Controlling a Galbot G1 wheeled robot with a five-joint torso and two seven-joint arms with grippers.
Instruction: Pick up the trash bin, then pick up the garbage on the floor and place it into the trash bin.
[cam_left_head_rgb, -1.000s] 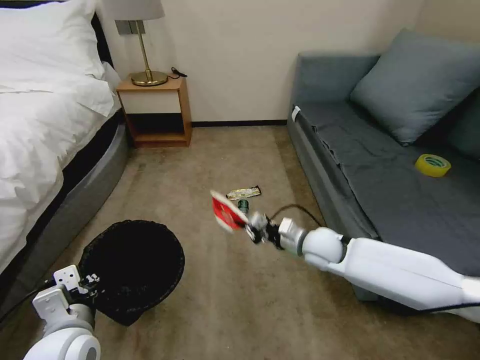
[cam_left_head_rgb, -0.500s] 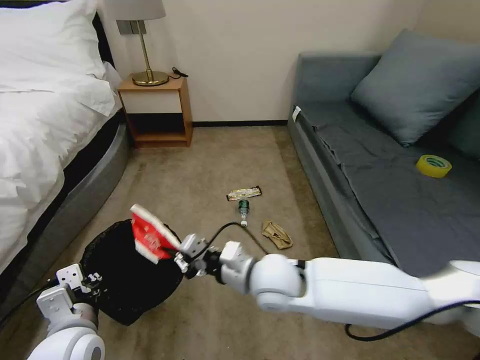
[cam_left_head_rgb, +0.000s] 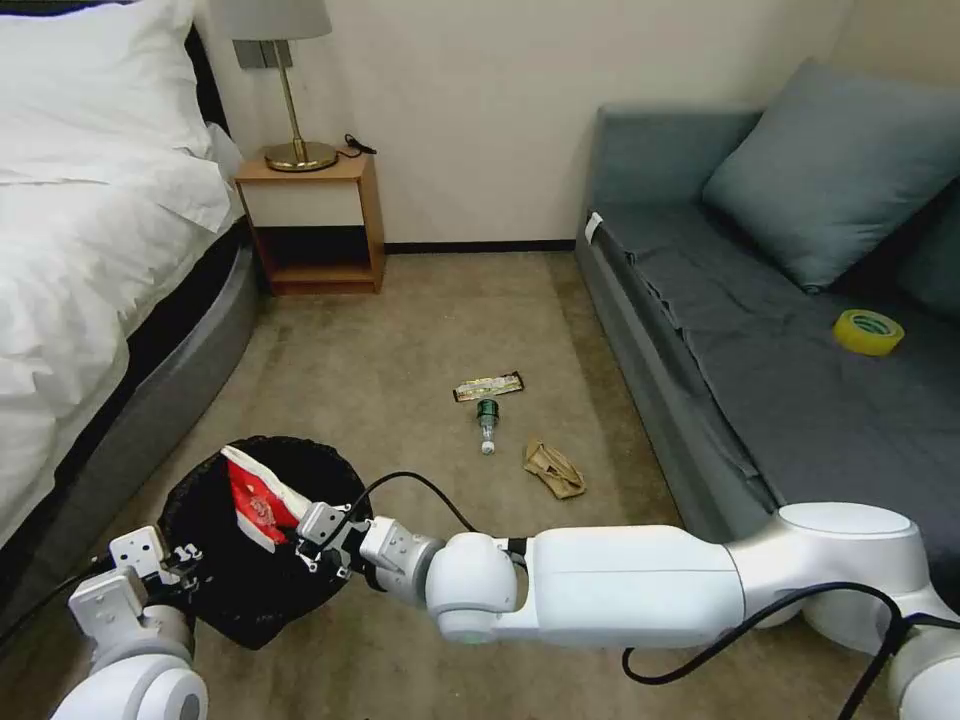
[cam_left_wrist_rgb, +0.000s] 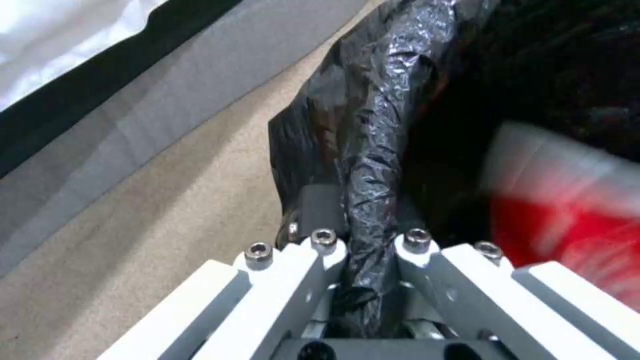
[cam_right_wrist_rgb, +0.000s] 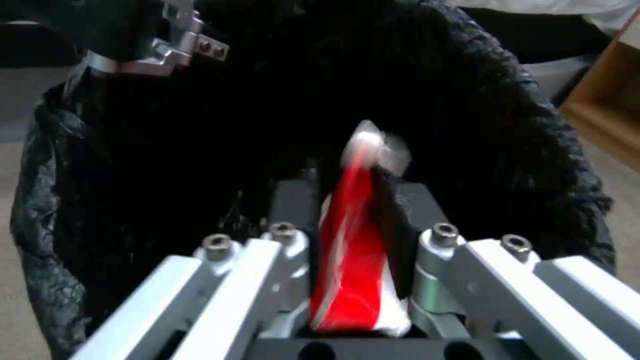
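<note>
right gripper (cam_left_head_rgb: 305, 528) has swung from mid-floor to over the trash bin (cam_left_head_rgb: 330, 575) — jaws starting to release the red-and-white carton (cam_left_head_rgb: 252, 503), now above the opening. left gripper (cam_left_wrist_rgb: 363, 235) grips the bin liner. drop looks imminent.

Beige carpet floor (cam_left_head_rgb: 400, 340), gold-and-black snack wrapper (cam_left_head_rgb: 488, 386), small green-labelled bottle (cam_left_head_rgb: 486, 421) just beside it, crumpled brown paper bag (cam_left_head_rgb: 553, 470) nearby, wooden nightstand (cam_left_head_rgb: 312, 222) by the wall
</note>
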